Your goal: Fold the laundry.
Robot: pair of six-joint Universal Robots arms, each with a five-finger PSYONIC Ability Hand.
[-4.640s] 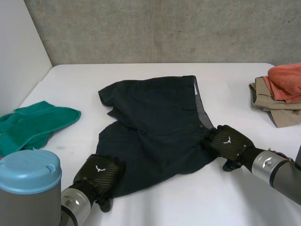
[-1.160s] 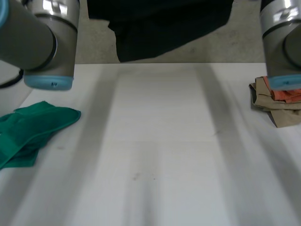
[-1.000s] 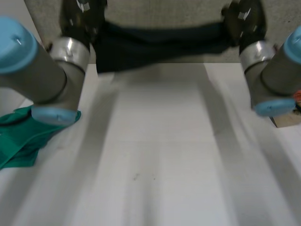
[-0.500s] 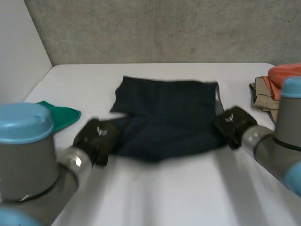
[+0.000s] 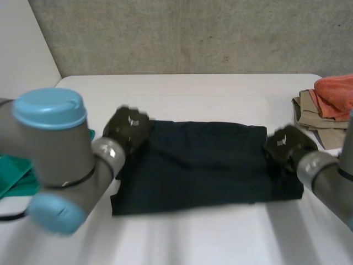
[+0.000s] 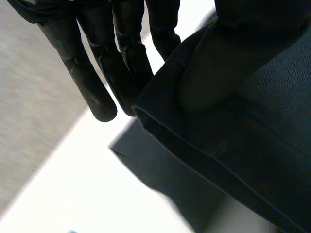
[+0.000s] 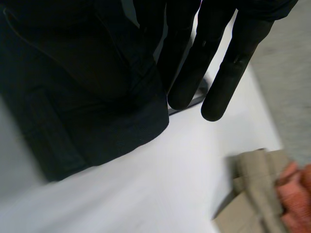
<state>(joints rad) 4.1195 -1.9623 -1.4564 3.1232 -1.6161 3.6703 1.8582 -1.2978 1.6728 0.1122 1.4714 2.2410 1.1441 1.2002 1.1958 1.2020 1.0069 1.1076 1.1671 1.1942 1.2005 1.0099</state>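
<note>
Dark navy shorts (image 5: pixel 198 165) are held up over the middle of the white table (image 5: pixel 187 94). My left hand (image 5: pixel 128 128) is at the cloth's far left corner. In the left wrist view its thumb (image 6: pixel 228 58) presses the hem of the shorts (image 6: pixel 228 145) against the straight fingers (image 6: pixel 97 73). My right hand (image 5: pixel 287 146) is at the far right corner. In the right wrist view the shorts (image 7: pixel 87 107) are pinched under its palm, with the fingers (image 7: pixel 218 63) reaching past the edge.
A green cloth (image 5: pixel 11 171) lies at the table's left, partly behind my left arm. A pile of beige and orange cloths (image 5: pixel 331 105) sits at the right edge, close to my right hand; the beige cloth (image 7: pixel 252 199) lies just beyond its fingertips.
A second ago both hands held the shorts up in the air. They have swung down, and the shorts now hang low over the table, still held at both far corners.
</note>
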